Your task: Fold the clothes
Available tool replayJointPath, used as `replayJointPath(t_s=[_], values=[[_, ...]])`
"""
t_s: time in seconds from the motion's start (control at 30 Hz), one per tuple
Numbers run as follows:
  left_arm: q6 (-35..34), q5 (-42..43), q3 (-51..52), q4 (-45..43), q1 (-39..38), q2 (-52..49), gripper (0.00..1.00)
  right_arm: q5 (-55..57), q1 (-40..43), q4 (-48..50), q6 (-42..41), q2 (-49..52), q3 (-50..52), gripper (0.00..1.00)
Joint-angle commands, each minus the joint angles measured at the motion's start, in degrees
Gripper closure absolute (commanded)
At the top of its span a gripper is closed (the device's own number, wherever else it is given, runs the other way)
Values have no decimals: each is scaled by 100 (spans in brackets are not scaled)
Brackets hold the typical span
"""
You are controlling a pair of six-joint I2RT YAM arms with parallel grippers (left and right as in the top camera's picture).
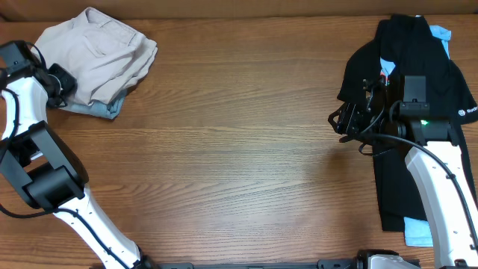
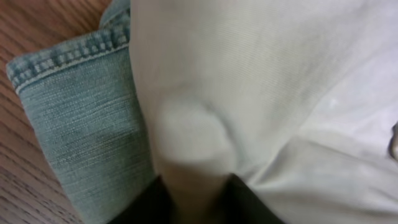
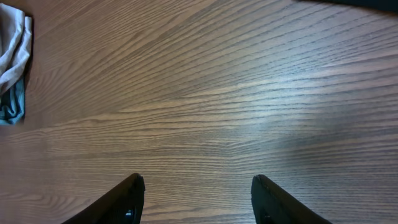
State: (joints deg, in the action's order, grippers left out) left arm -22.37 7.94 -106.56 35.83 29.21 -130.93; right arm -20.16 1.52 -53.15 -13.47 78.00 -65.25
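Note:
The beige khaki shorts (image 1: 97,48) lie folded in a bundle at the table's far left, on top of a light-blue denim piece (image 1: 101,109). My left gripper (image 1: 66,82) is at the bundle's left edge. In the left wrist view its dark fingers (image 2: 196,193) are closed on a fold of the beige shorts (image 2: 249,74), with the denim hem (image 2: 87,124) just to the left. My right gripper (image 1: 337,123) is open and empty over bare wood at the right (image 3: 198,186). The shorts show small and far off in the right wrist view (image 3: 12,37).
A pile of black garments (image 1: 407,60) lies along the right side under my right arm, with a light-blue piece (image 1: 441,33) peeking out at the top. The wooden table (image 1: 239,149) spans the view.

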Motion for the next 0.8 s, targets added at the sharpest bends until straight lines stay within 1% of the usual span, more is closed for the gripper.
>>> replayJointPath(t_s=[0.0, 0.03, 0.2, 0.4, 0.47, 0.6, 0.77], values=[[74, 46, 142, 33, -59, 81, 89, -50, 4, 55, -2, -57, -146, 41], [72, 50, 129, 33, -50, 85, 96, -50, 4, 57, -2, -57, -146, 41], [-31, 157, -50, 372, 44, 153, 96, -52, 4, 31, -2, -57, -146, 41], [-627, 400, -129, 798, 369, 546, 96, -50, 4, 46, -2, -57, -144, 41], [-688, 555, -129, 863, 466, 702, 96, -50, 4, 52, -2, -57, -146, 41], [-654, 673, -129, 1014, 601, 1097, 96, -52, 4, 79, -2, -57, -146, 41], [-238, 662, -127, 1394, 570, 1362, 96, -55, 4, 94, -17, -57, -146, 41]])
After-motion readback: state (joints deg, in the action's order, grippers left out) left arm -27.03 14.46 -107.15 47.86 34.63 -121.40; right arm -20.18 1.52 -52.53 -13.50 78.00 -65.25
